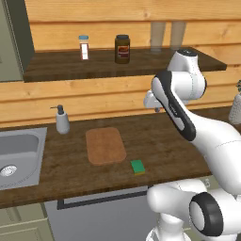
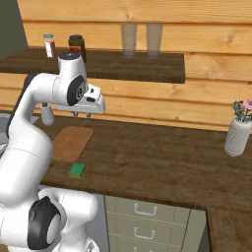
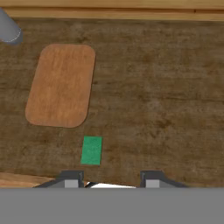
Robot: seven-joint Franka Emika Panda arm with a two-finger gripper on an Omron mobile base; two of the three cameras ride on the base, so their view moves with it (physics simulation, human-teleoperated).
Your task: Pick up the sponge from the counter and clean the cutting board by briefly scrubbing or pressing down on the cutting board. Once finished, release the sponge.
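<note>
Hanging high above the long dark brown wood-plank counter (image 1: 155, 141), the white arm's two-finger gripper (image 2: 82, 114) holds nothing, its small dark fingertips (image 3: 72, 180) set apart with open space between them, though they are cut off by the lower edge of the hand view and look tiny from the right base camera. From the left base camera the arm hides most of the gripper, but a fingertip shows below the hand. Below the gripper and a little toward the counter's front edge lies the small flat square sponge with the bright green top (image 3: 91, 150); its yellow lower layer shows just as a thin strip from the left base camera. It looks slightly oblong, long axis running from counter front to wall. Beyond it, apart and nearer the wall, rests the flat light-brown wooden cutting board with rounded corners (image 3: 61, 85), long axis lying the same way, slightly slanted.
</note>
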